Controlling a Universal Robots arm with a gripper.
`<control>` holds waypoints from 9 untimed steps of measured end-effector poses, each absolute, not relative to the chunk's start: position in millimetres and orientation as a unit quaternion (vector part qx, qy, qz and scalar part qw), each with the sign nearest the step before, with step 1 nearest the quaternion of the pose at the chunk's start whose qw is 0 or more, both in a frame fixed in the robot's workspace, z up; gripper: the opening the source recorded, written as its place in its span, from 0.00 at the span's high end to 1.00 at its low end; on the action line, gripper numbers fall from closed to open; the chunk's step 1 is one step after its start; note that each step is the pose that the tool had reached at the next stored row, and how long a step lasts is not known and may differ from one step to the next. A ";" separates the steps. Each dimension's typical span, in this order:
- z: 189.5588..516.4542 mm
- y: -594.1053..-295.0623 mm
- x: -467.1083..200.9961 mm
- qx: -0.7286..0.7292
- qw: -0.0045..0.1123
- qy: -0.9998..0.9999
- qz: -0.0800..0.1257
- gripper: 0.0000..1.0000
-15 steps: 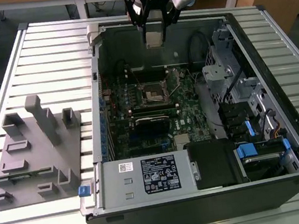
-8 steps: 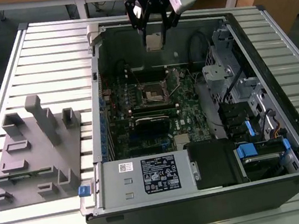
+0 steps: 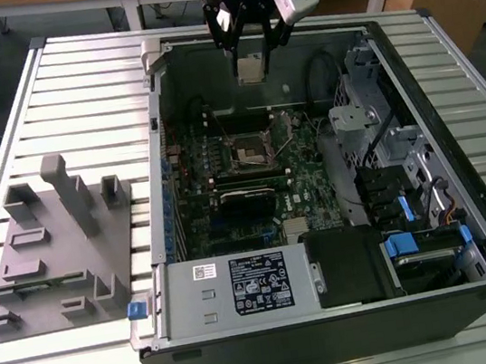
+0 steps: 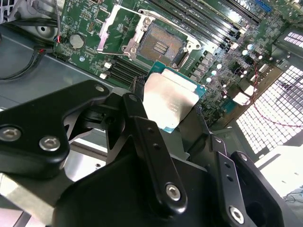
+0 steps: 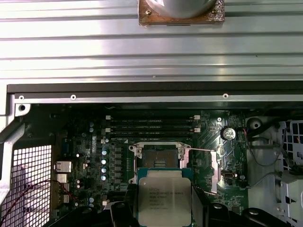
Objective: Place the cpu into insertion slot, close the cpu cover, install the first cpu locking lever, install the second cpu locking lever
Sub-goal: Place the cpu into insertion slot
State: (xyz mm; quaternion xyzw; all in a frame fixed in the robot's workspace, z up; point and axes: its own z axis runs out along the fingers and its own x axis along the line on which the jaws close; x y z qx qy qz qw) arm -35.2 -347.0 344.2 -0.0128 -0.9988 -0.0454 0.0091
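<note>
My gripper (image 3: 250, 60) hangs over the far end of the open computer case (image 3: 170, 248), shut on the cpu (image 3: 251, 69), a flat square chip with a dull silver top. In both wrist views the cpu (image 4: 170, 100) (image 5: 164, 196) sits between the black fingers (image 4: 142, 127), above the motherboard and clear of it. The insertion slot (image 3: 250, 149) (image 4: 158, 45) (image 5: 158, 161) lies bare, its gold contacts showing. The cpu cover (image 4: 110, 26) (image 5: 214, 170) is swung open to one side of the slot. A thin locking lever (image 5: 203, 150) stands raised beside it.
A silver power-supply box (image 3: 258, 282) with a black label fills the case's near end. Drive cages and cables (image 3: 397, 168) crowd the exterior view's right. A grey fixture block (image 3: 56, 246) rests on the slatted table (image 3: 72, 79) to the exterior view's left. Memory slots (image 5: 151, 125) lie beside the socket.
</note>
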 end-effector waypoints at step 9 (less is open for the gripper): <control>339.5 -347.0 -35.2 -0.013 0.009 -0.999 -0.045 0.46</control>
